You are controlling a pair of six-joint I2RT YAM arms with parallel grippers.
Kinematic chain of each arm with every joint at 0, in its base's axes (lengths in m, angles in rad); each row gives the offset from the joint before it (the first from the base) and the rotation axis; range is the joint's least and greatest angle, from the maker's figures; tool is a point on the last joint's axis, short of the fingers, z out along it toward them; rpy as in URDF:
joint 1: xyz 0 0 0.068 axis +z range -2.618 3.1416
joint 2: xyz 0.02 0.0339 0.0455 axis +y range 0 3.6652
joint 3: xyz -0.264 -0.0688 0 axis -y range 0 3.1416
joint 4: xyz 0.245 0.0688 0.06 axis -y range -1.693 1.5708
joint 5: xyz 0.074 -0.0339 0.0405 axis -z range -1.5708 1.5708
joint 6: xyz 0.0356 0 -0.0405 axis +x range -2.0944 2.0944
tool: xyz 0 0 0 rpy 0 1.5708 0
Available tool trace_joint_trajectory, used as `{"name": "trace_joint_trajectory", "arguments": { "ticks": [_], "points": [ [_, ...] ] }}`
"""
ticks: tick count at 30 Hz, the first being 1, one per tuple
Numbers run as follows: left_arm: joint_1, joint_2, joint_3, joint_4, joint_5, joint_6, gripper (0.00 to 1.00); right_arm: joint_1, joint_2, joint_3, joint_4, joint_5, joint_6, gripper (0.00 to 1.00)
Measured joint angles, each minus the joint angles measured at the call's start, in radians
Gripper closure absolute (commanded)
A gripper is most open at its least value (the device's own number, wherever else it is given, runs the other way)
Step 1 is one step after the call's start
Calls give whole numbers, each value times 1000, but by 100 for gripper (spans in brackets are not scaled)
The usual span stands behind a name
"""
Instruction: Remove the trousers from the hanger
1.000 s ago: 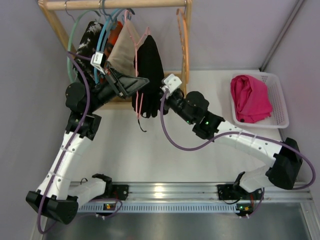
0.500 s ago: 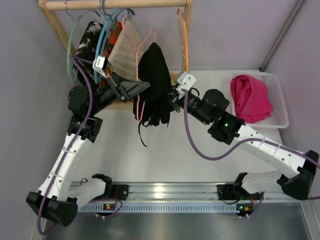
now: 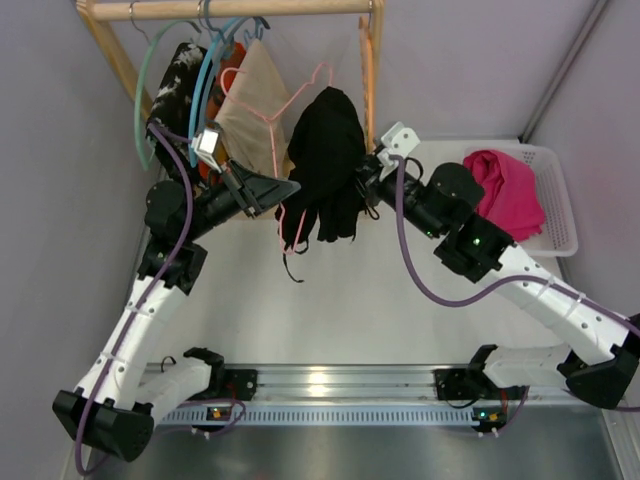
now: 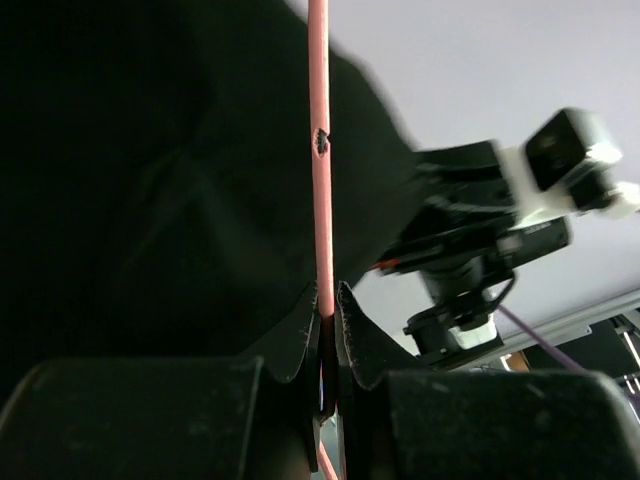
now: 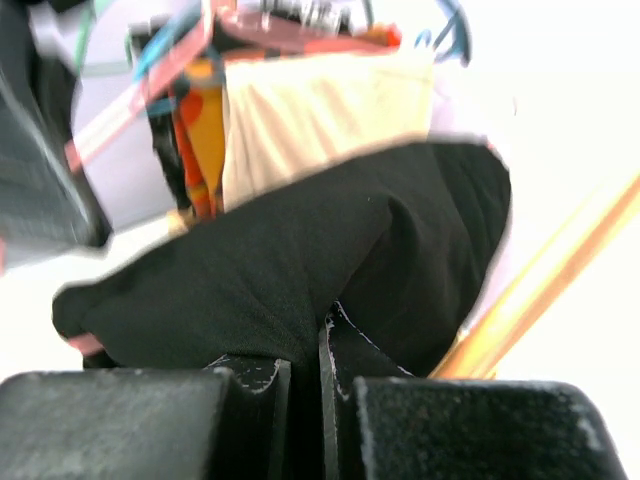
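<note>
The black trousers (image 3: 325,165) hang folded over a pink hanger (image 3: 300,88) that is off the wooden rail; thin drawstrings (image 3: 290,262) dangle below. My left gripper (image 3: 290,186) is shut on the pink hanger's bar (image 4: 320,200), left of the cloth. My right gripper (image 3: 362,175) is shut on the black trousers (image 5: 300,270) at their right side, pinching a fold of cloth. The magenta-pink trousers (image 3: 505,195) lie in the white basket (image 3: 560,215) at the right.
The wooden rack (image 3: 230,10) holds several other hangers with a beige garment (image 3: 250,105), an orange one and a black-and-white one at the left. An orange hanger (image 3: 368,70) hangs by the rack's right post. Walls stand close on both sides.
My right gripper has pulled the black trousers to the right and up along the hanger. The pink hanger has moved down, its hook tipping left. My left gripper keeps its hold on the hanger bar.
</note>
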Motion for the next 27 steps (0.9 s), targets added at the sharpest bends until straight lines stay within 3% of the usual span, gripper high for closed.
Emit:
{"name": "trace_joint_trajectory", "arguments": {
  "ticks": [27],
  "points": [
    [7,-80,-160,-225,-91,174,100,-7,-32,385,-17,-43,86,100]
  ]
}}
